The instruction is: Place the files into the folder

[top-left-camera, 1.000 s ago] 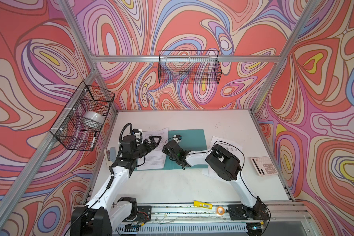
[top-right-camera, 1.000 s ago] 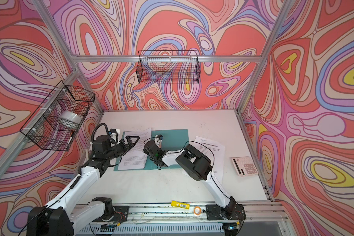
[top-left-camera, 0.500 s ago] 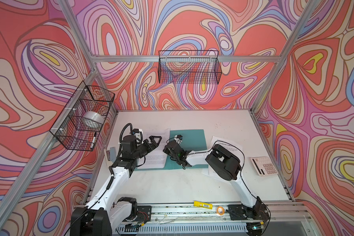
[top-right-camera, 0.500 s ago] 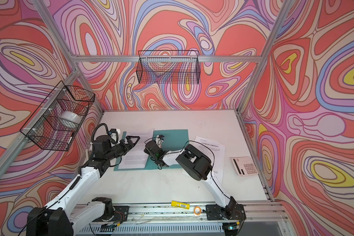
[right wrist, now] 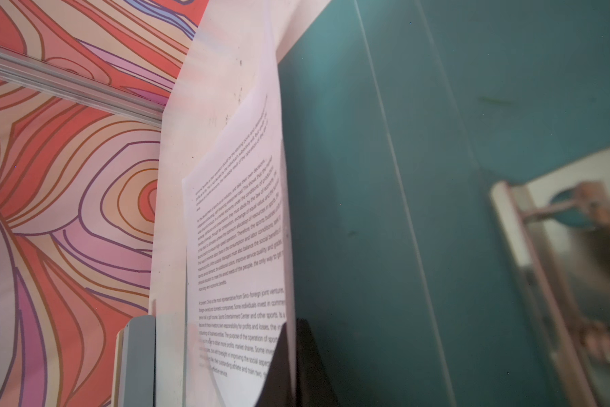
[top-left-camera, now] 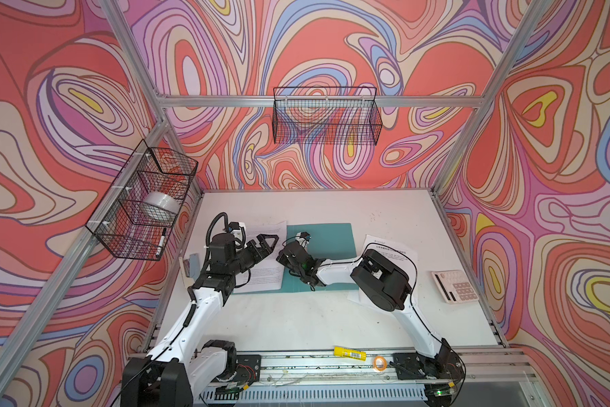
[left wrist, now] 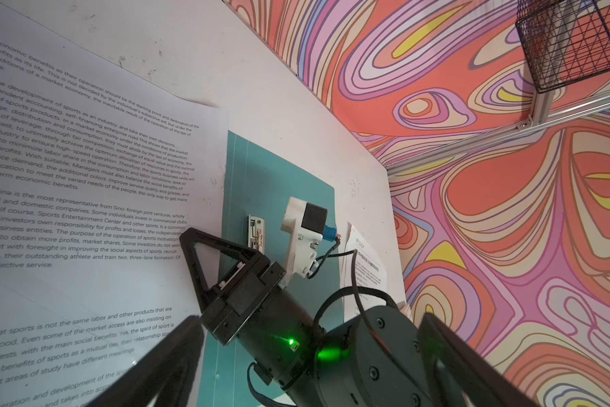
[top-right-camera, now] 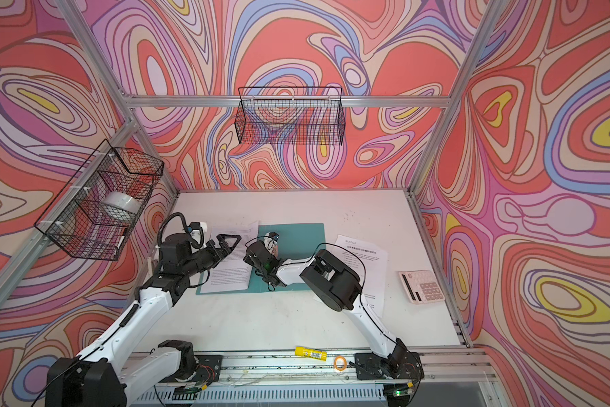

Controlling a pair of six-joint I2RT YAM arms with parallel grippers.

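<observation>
The teal folder (top-left-camera: 328, 239) (top-right-camera: 300, 236) lies open and flat on the white table. One of the files, a printed sheet (top-left-camera: 261, 275) (left wrist: 85, 211), covers its left half. A small metal clip (left wrist: 256, 232) sits on the bare half near the spine. My right gripper (top-left-camera: 279, 259) (right wrist: 291, 352) is shut on that sheet's edge next to the spine, where the paper curls up a little. My left gripper (top-left-camera: 273, 239) (left wrist: 310, 319) hovers open well above the sheet, close to the right gripper. Another of the files (top-left-camera: 395, 250) lies to the right, partly under the right arm.
A pink calculator (top-left-camera: 455, 285) lies at the table's right edge. A yellow glue stick (top-left-camera: 349, 352) and an orange tape ring (top-left-camera: 379, 362) rest on the front rail. Wire baskets (top-left-camera: 324, 116) (top-left-camera: 141, 204) hang on the back and left walls. A grey object (top-left-camera: 192, 264) lies at the left edge.
My left gripper has not moved and stays open. The right gripper has moved slightly to the left.
</observation>
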